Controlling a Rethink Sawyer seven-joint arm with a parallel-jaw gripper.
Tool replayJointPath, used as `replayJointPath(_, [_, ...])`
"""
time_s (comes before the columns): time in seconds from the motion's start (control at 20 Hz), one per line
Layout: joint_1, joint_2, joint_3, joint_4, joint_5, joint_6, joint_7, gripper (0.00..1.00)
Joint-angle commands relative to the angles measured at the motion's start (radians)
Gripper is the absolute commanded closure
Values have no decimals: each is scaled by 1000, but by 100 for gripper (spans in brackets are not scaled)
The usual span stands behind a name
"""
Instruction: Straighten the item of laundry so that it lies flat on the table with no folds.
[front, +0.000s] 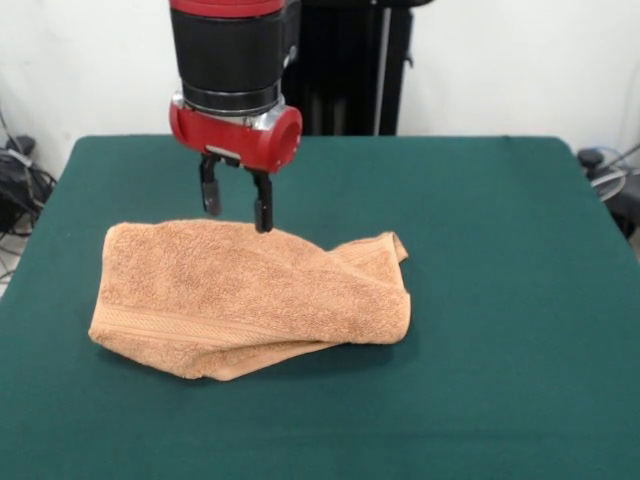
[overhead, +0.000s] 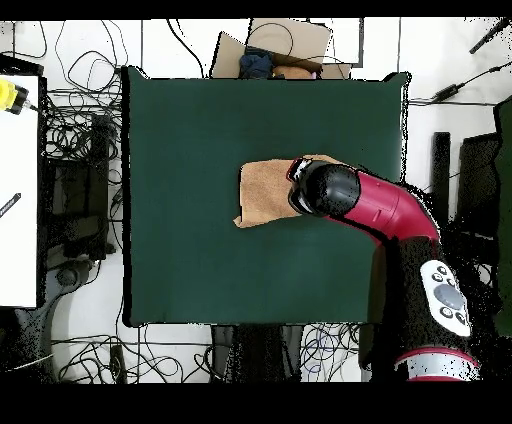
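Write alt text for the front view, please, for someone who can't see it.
A folded, rumpled orange-tan towel lies on a dark green table. A red and black robot arm reaches down from above, its open gripper poised high above the towel.

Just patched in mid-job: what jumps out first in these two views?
The orange-tan towel lies folded over on itself near the middle of the green table, with a bunched corner at its right end in the front view. The gripper hangs open high over the towel, both fingertips well clear of the cloth. From overhead, the red arm hides part of the towel.
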Motion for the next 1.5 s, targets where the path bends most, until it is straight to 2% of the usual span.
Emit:
replayJointPath(0.05, [12, 26, 93, 39, -9, 58, 8, 0])
replayJointPath(0.25, [47, 36, 83, 95, 17, -19, 101, 0])
replayJointPath(0.35, [81, 58, 85, 125, 41, -99, 173, 0])
replayJointPath(0.65, [170, 47, 41, 132, 84, -94, 244, 0])
replayJointPath(0.95, [220, 44, 9, 126, 96, -75, 228, 0])
replayJointPath(1.2, [183, 125, 32, 117, 88, -132, 168, 0])
replayJointPath(1.5, [129, 267, 67, 34, 41, -186, 71, 0])
